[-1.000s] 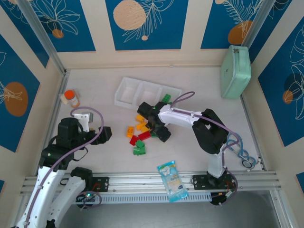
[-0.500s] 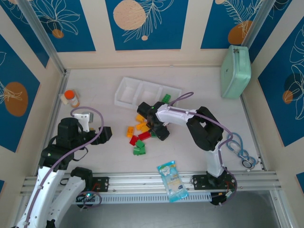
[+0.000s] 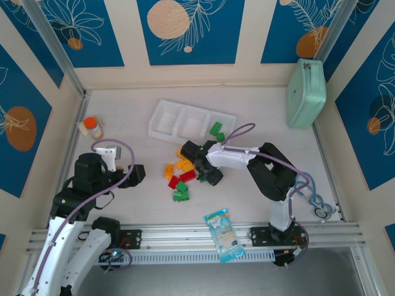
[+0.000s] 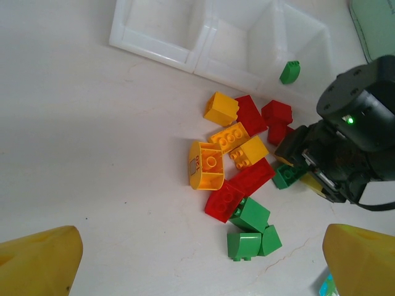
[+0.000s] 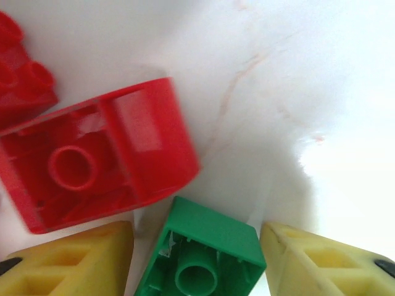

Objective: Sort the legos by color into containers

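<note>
- Top external: the right claw (image 3: 203,165) hangs point-down over the heap of small red, green and yellow-orange plastic lego bricks (image 3: 182,169), just in front of the white see-through plastic tray with three square boxes (image 3: 165,121). The left claw (image 3: 137,174) waits off to the side.
- Left wrist: the left claw's yellow fingers (image 4: 37,262) stand as wide apart as they go, with only bare table (image 4: 74,142) between them. One green brick (image 4: 289,72) is at the tray's right-hand box; I cannot tell if it is inside.
- Right wrist: a small square green brick (image 5: 200,259) sits hollow side up between the right claw's two yellow fingers (image 5: 321,259). They are partly open and very close to its sides; I cannot tell if they squeeze it yet. A big red brick with a curved side (image 5: 92,172) lies just beside it.
- To do this well, I think the claw should pinch the flat green sides gently, lift straight up so the red brick stays put, and carry it to one box kept for green.
</note>
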Tool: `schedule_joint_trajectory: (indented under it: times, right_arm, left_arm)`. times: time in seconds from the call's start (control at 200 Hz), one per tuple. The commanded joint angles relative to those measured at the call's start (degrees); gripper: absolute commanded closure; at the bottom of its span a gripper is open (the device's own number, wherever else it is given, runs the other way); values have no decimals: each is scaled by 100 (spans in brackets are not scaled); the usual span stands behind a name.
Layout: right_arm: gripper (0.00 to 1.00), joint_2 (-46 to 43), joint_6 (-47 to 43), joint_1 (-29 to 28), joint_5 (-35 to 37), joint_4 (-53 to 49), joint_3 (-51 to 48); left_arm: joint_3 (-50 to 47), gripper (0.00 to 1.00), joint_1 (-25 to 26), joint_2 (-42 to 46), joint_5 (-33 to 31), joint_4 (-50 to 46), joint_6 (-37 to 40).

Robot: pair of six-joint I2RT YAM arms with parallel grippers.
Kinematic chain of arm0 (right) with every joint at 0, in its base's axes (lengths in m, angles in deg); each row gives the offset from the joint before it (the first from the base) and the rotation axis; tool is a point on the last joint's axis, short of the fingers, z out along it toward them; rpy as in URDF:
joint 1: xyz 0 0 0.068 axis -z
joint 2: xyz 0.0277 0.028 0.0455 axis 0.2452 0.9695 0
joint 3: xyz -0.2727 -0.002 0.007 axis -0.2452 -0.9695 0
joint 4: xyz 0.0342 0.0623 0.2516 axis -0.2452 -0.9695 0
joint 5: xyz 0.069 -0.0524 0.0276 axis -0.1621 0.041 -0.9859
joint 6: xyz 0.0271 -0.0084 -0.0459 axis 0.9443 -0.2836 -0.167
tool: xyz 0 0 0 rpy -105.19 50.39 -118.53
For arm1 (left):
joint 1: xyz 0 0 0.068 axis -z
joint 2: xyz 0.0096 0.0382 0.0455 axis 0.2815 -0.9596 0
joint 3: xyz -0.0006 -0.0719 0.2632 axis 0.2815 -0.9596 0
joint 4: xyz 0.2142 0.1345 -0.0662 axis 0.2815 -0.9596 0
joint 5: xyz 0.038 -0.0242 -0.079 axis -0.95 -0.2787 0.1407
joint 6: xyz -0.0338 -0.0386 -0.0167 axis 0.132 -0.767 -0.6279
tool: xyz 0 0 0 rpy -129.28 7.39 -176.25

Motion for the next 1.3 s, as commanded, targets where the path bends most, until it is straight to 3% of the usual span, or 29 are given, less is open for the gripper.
schedule_joint_trajectory:
  times: [0.0, 0.315, 0.425, 0.515, 0.585, 0.69, 0.75, 0.99, 1.296]
  right_arm:
    - [48, -332, -21, -130, 623, -553, -252]
    - [66, -1200, -1651, -259, 1064, 121, -97]
    - [67, -1391, -2235, -129, 887, 225, 72]
    - [60, -1506, -2570, 41, 497, 313, 129]
    - [51, -1584, -2550, 93, 254, 248, 92]
    - [28, -1635, -1970, 127, -111, 53, -114]
    - [24, -1578, -1726, 120, -415, 133, -282]
    - [23, -888, -1557, -86, -865, 465, -387]
    - [41, -392, -1489, -132, -932, 665, -517]
  left_arm:
    - [-56, 1, 7, 48, 96, 96, 83]
    - [-78, 1, -3, 39, 189, 141, 93]
    - [-83, 0, -2, 66, 162, 142, 93]
    - [-78, 0, -3, 59, 170, 141, 93]
    - [-78, 0, 5, 64, 174, 141, 93]
    - [-78, 0, -3, 85, 164, 148, 93]
    - [-81, 1, -2, 91, 155, 141, 93]
    - [-87, 0, -1, 102, 214, 161, 102]
    - [-96, 1, -3, 32, 353, 198, 120]
